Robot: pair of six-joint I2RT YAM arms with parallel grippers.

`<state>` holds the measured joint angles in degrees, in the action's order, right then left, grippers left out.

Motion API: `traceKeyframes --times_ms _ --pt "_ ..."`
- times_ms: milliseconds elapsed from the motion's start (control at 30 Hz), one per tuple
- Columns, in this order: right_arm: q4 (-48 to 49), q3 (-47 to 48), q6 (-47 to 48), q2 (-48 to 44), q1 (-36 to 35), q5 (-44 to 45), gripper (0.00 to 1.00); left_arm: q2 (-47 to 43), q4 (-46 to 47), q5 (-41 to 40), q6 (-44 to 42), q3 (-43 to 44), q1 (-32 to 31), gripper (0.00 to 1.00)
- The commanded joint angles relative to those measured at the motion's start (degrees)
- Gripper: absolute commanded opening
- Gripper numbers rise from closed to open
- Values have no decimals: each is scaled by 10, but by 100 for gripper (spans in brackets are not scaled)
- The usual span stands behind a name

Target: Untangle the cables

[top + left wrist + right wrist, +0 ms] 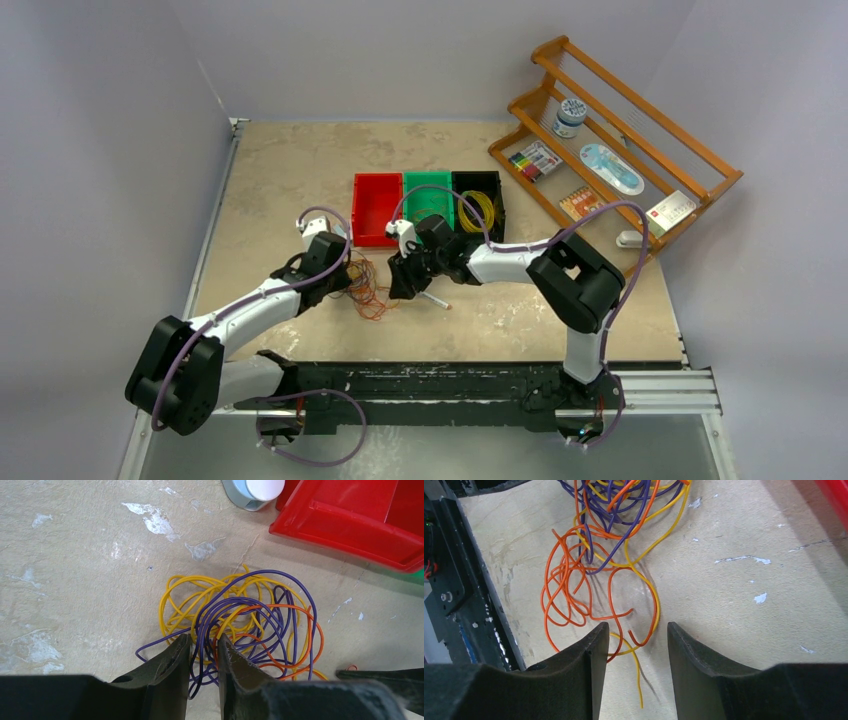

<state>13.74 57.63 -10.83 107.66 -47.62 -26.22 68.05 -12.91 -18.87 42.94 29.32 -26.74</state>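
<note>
Cables (368,288) sit mid-counter (280,180), just on the near side of the red bin (358,210), between the two hands. Left hand (204,645) is low over the pile with its fingers set narrow. A few purple runs pass through the gap, but we see daylight either side, so we read it as not clamped. Right hand (638,630) stands moderately wide at the near fringe of the pile, loose orange and yellow ends lying between its fingers, nothing gripped. We judge the tangle to be very light and fully limp: thin insulated wire with no stiffness beyond holding a coil set, so it'll drag as one clump if we pull hard, and smooth jacket will likely slip in a soft pinch. It's not fragile, and snagging is the main risk. We'd hold the clump down with one hand and take a single colour at an outer loop or free end with the other, not the dense middle. The look is three colours in loose overlapping loops. The purple strand (272,571) rides over most of the pile, the yellow strand (172,600) spreads widest on the far side, and the orange strand (559,595) bunches at the near side. Best grab points are the orange end (631,611) and the yellow tail (640,690), both lying clear of the knot.
</note>
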Motion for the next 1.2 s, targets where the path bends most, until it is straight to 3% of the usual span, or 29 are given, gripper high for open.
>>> traceKeyframes --times_ms 0,367,833,1167 --pt "8 21 2 -5 -3 17 48 -3 13 -13 5 0 3 24" --pt "23 16 -6 -20 -2 21 37 -5 15 -14 3 0 3 24" --pt "30 11 -6 -32 -3 24 40 -3 15 -14 3 2 3 24" --pt "31 10 -6 -37 -3 29 29 0 15 -14 4 4 3 24"
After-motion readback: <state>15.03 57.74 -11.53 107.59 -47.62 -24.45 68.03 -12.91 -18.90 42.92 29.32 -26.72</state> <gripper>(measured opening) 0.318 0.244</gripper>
